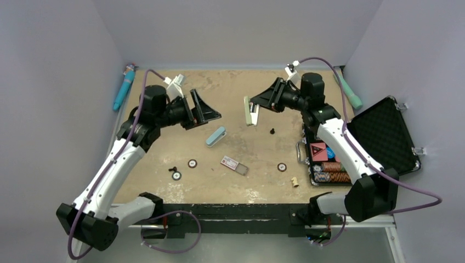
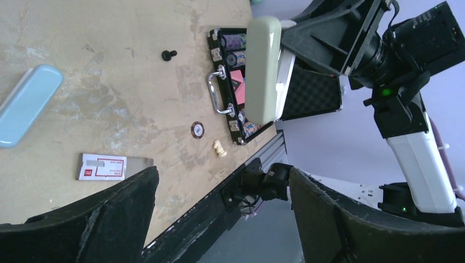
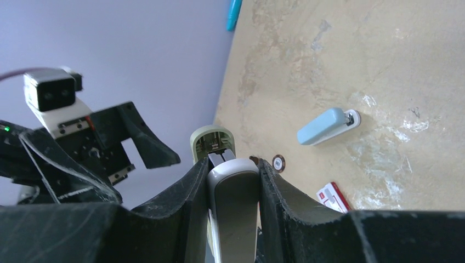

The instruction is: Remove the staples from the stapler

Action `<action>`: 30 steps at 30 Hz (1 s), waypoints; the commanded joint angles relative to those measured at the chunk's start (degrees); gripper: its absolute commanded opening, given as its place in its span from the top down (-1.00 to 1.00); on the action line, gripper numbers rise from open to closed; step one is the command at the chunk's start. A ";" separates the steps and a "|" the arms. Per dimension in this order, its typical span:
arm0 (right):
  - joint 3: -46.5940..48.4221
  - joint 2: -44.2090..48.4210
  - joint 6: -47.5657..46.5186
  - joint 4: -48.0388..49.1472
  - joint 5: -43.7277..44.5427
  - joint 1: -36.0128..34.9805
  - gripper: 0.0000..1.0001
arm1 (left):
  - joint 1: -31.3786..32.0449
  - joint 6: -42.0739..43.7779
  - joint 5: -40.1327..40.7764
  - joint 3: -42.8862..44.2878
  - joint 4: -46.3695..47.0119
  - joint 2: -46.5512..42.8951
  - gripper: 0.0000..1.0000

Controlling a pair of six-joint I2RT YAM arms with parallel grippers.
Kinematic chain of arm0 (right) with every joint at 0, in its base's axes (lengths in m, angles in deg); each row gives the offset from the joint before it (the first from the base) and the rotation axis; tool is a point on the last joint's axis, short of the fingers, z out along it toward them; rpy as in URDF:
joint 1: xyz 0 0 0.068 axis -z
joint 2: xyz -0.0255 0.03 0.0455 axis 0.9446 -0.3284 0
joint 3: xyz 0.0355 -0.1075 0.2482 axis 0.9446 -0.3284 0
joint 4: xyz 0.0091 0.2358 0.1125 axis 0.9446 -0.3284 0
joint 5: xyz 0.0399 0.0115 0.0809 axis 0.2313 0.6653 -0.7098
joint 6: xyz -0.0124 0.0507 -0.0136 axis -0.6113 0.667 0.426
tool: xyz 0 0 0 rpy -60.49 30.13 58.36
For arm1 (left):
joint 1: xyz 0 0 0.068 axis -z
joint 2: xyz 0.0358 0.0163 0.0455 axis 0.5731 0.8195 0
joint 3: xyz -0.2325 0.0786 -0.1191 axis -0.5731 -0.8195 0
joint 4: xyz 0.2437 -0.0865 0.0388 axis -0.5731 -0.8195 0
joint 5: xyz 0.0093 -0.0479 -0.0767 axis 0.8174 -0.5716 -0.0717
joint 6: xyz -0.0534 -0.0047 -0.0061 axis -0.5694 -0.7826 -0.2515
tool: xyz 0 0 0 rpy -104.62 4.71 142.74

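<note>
Can't make out the staples themselves, but your pale green stapler (image 1: pixel 251 112) is clamped between the right tool's (image 1: pixel 256 103) fingers, up off the surface (image 1: pixel 247 153) and looking hinged open. Your left tool (image 1: pixel 208 118) faces it, spread wide and empty, with a blue stapler (image 1: pixel 216 136) lying just below it.

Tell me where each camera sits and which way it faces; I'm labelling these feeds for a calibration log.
Top external: above and behind the arm bases, looking down on the tan table; shows both arms.
Left wrist: on the left arm, looking across the table at the right arm; its open left pincer frames the bottom.
Right wrist: on the right arm, facing the left arm and wall; its right pincer grips the green stapler.
Shared: both wrist views show the blue stapler and the green stapler.
</note>
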 commanded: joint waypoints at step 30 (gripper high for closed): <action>7.67 -9.22 34.80 65.61 -20.21 -3.70 1.00 | 1.12 3.66 -12.62 19.99 10.57 6.70 -0.99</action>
